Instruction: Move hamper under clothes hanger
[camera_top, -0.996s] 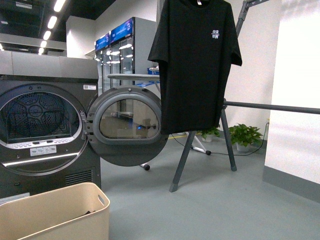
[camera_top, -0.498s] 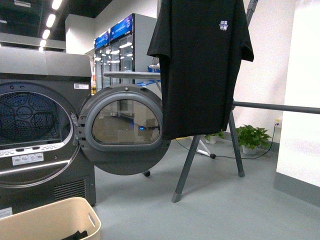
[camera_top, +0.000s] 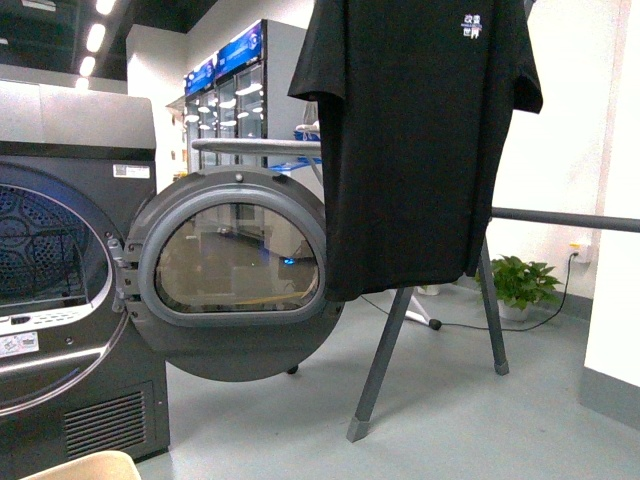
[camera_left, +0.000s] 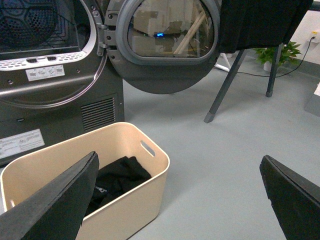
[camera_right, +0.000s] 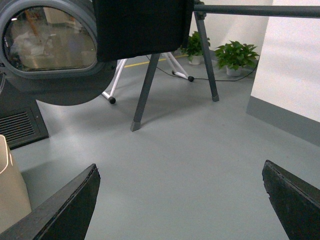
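The beige hamper (camera_left: 131, 200) stands on the grey floor in front of the dryer, with dark clothes (camera_left: 116, 177) inside. Only a sliver of the hamper's rim (camera_top: 75, 465) shows at the bottom left of the front view, and its corner (camera_right: 7, 192) at the edge of the right wrist view. The clothes hanger (camera_top: 385, 365), a dark grey tube rack with slanted legs, stands to the right, a black T-shirt (camera_top: 410, 140) hanging on it. My left gripper (camera_left: 180, 197) is open above the hamper's right side and the floor. My right gripper (camera_right: 182, 202) is open over bare floor.
A grey dryer (camera_top: 70, 300) stands at left with its round door (camera_top: 235, 275) swung open toward the rack. Potted plants (camera_top: 525, 285) and a cable lie by the white wall behind the rack. A white partition (camera_right: 295, 75) stands at right.
The front view has closed in on the dryer and rack. The hamper has dropped almost out of the bottom left of that view.
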